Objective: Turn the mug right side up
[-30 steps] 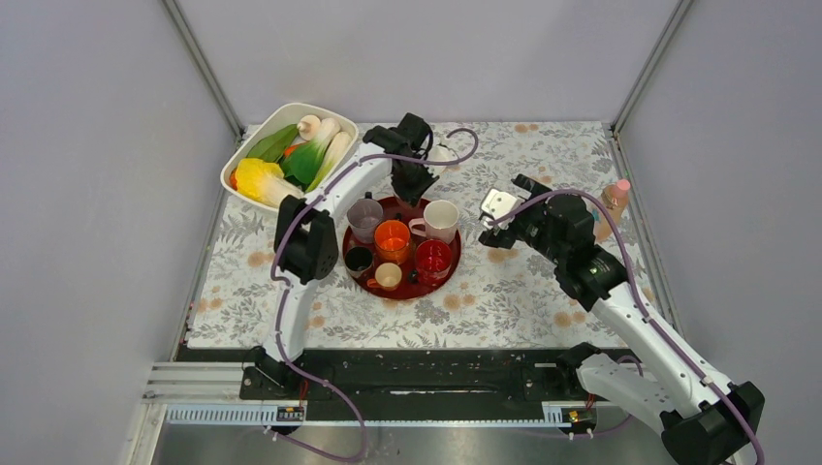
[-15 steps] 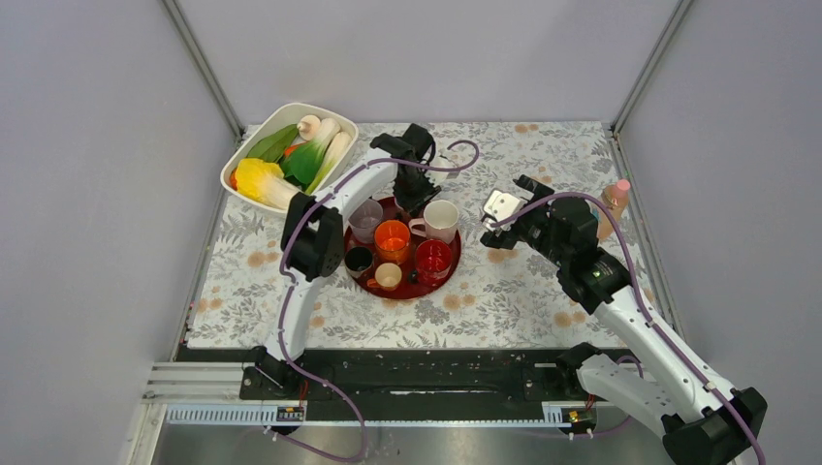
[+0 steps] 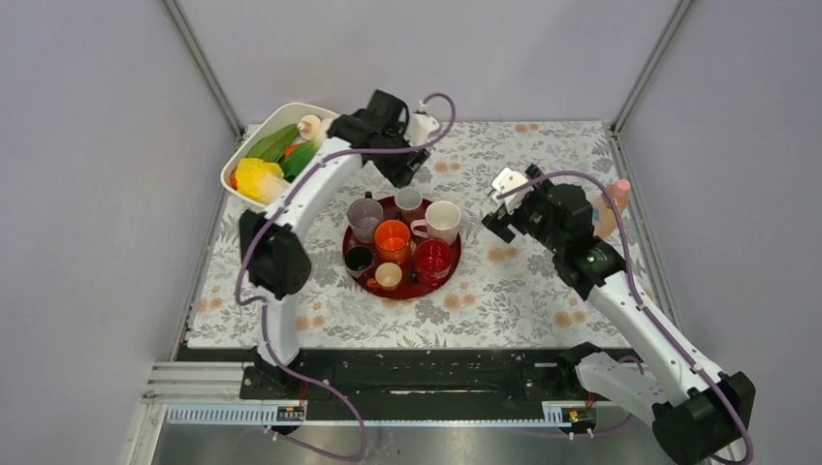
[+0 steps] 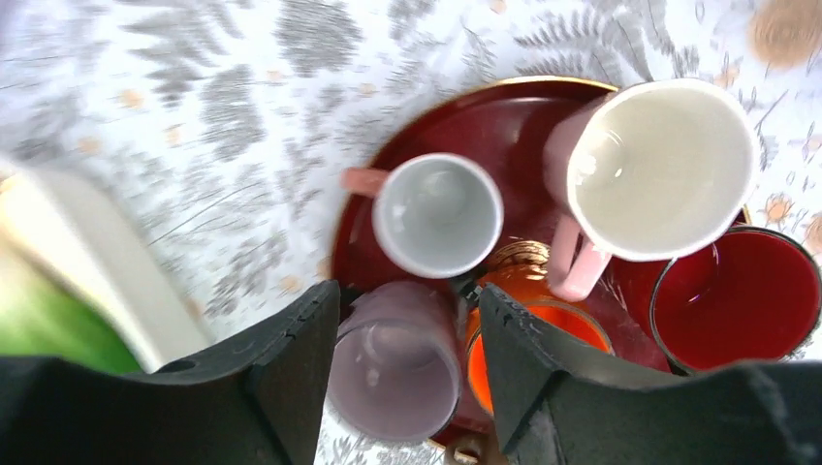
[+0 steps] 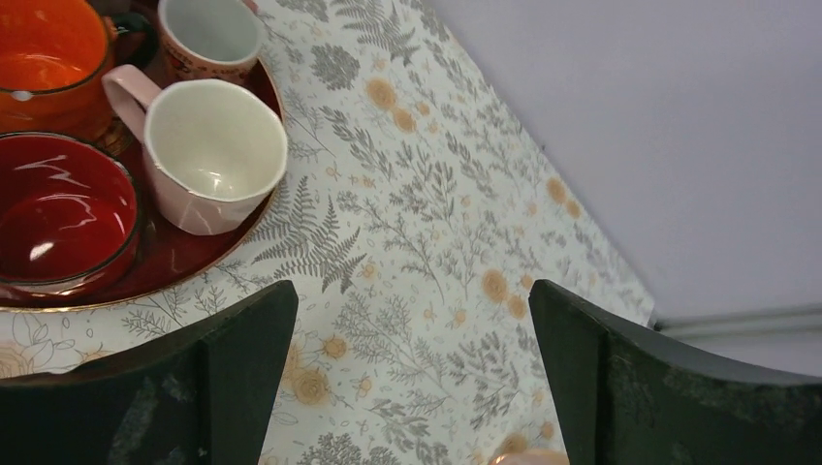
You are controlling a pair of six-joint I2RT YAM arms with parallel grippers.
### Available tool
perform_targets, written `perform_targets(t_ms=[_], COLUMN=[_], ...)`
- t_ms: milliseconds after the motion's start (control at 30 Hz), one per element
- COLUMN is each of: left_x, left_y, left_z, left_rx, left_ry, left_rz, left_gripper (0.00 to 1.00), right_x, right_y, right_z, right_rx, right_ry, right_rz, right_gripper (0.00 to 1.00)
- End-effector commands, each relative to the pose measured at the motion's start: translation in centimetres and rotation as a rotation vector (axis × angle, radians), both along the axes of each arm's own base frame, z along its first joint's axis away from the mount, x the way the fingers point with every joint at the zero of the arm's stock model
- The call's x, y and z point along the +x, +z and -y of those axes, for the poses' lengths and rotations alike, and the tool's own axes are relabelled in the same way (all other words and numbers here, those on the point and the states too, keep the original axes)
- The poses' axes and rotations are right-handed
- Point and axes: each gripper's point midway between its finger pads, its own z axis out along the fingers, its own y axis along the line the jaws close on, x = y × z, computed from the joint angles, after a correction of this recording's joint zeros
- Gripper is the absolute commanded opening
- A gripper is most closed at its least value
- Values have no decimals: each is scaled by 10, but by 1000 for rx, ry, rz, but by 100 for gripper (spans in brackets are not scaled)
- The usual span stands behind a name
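Observation:
The small white mug with a pink handle (image 3: 409,200) stands upright, mouth up, at the back of the dark red tray (image 3: 419,291). It also shows in the left wrist view (image 4: 438,215) and the right wrist view (image 5: 208,34). My left gripper (image 3: 402,165) is open and empty, raised above the tray's far edge and clear of the mug; its jaws (image 4: 407,320) frame a lilac glass (image 4: 393,363) below. My right gripper (image 3: 504,208) is open and empty, hovering over the cloth right of the tray (image 5: 412,320).
The tray also holds a large pink mug (image 3: 441,221), an orange glass mug (image 3: 392,237), a red cup (image 3: 432,260), the lilac glass (image 3: 364,217) and two small cups. A white dish of vegetables (image 3: 281,150) sits back left. A pink bottle (image 3: 613,203) stands far right.
My left gripper has lifted up and back from the rear of the tray, uncovering the small mug, which now stands upright. My right gripper has stayed nearly in place.

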Motion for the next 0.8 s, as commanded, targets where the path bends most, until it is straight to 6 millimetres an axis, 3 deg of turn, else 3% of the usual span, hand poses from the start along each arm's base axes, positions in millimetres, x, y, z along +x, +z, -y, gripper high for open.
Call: perform_targets(t_ms=[0, 33, 200, 367, 467, 533, 633, 767], left_x=[20, 16, -30, -90, -118, -133, -137, -131], left_y=[124, 136, 138, 83, 56, 23, -24, -36], left_z=[-55, -67, -129, -202, -238, -240, -247, -261], left_rx=[-223, -270, -239, -164, -161, -184, -243, -311], left_ry=[242, 262, 342, 496, 586, 583, 684, 831], left_rz=[303, 326, 418, 357, 423, 434, 511, 612], left_gripper=[59, 59, 67, 80, 90, 94, 99, 99], right_x=[22, 24, 12, -13, -27, -30, -33, -37], right_y=[9, 5, -37, -86, -110, -113, -124, -133], right_z=[27, 32, 52, 77, 100, 113, 133, 152], right_rx=[248, 303, 453, 539, 556, 576, 549, 550], right_ry=[-219, -262, -426, -564, -689, -754, -842, -929], right_rz=[-116, -146, -268, -355, -344, -314, -253, -184], right_gripper=[99, 100, 99, 99, 99, 99, 99, 99])
